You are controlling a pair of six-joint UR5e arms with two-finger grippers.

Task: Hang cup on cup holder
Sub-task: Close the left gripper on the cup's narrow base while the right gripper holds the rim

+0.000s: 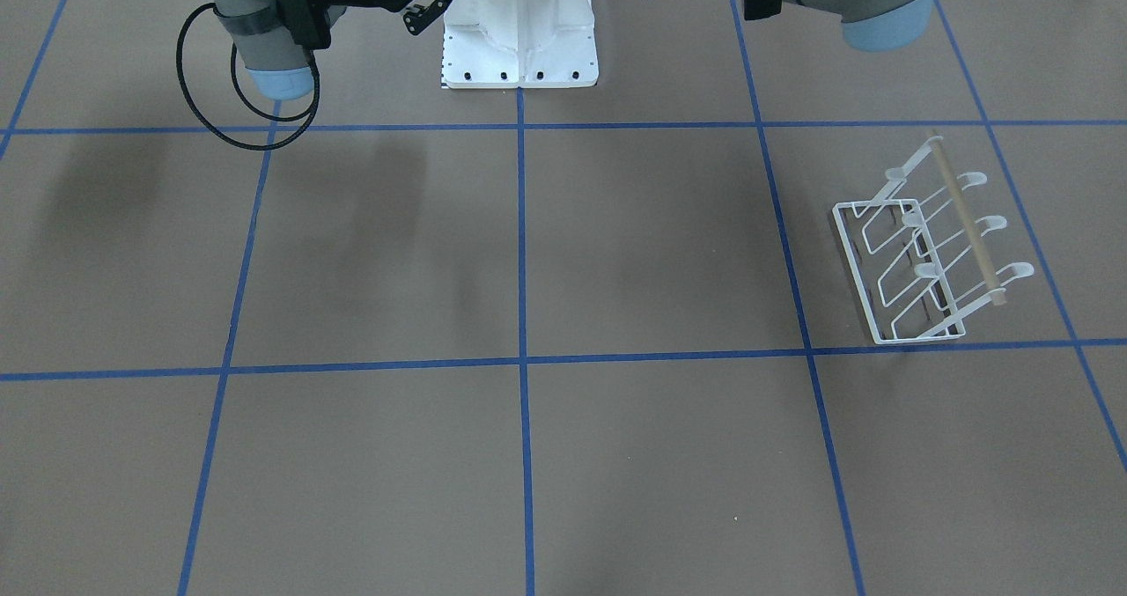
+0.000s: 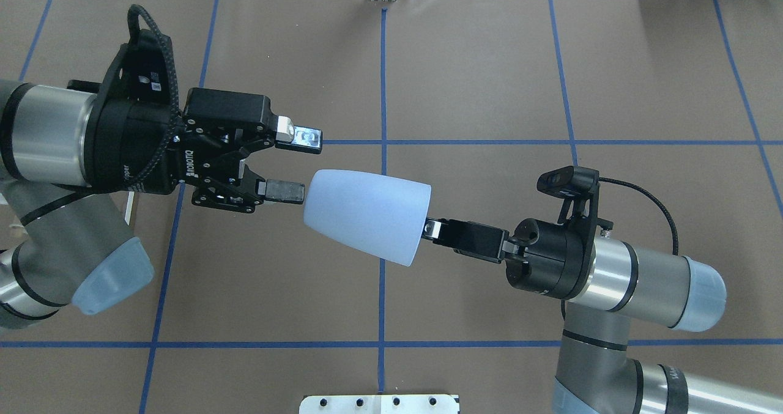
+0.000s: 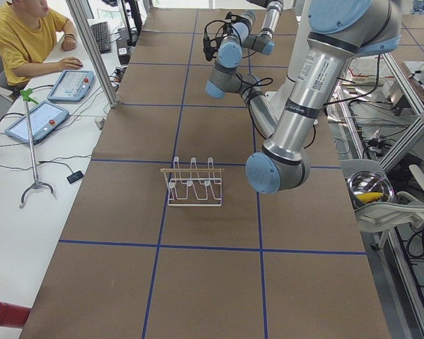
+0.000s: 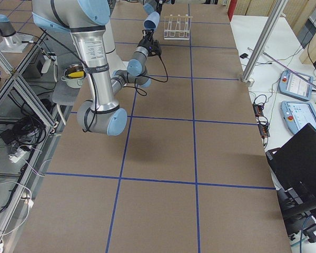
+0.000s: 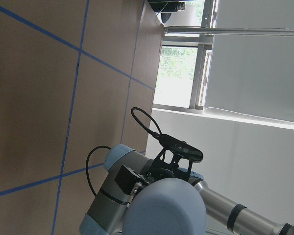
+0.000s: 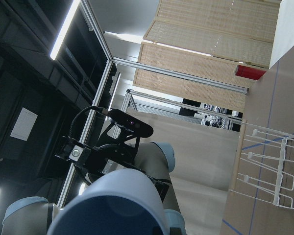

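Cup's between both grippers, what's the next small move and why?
Probably ease the open left gripper around the narrow base of the cup, then close: the right gripper holds its rim, and the cup holder stands on the left arm's side.

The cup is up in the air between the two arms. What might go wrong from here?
The right gripper pinches the cup only at its rim, so the smooth cup might slip or tilt.
The left gripper is open by the narrow, rounded base; closing there may squeeze the cup out.
The cup holder looks like thin wire; a nudge might shift it.
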